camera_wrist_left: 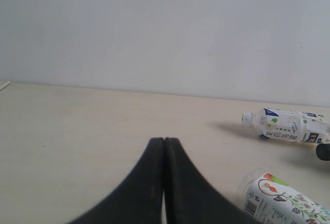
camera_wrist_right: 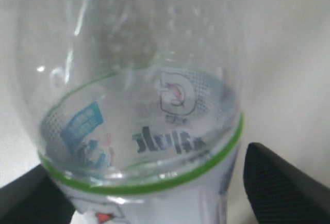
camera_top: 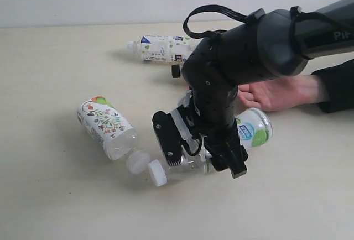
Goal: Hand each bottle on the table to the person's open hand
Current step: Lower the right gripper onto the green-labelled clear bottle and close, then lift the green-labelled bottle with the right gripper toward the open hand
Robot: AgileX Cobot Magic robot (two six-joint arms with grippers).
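Observation:
A blue-green labelled bottle lies on its side on the table, its white cap toward the front. My right gripper is lowered over its middle, open, one black finger on each side. In the right wrist view the bottle fills the frame, and one finger stands a little apart from it. The floral bottle lies to the left. The lime bottle lies at the back. Only the black cap of another bottle shows. The person's open hand rests palm up behind the arm. My left gripper is shut and empty.
The right arm's bulky black wrist hides the table's centre and part of the hand. A black sleeve lies at the right edge. The left wrist view shows the lime bottle, the floral bottle and a pale wall.

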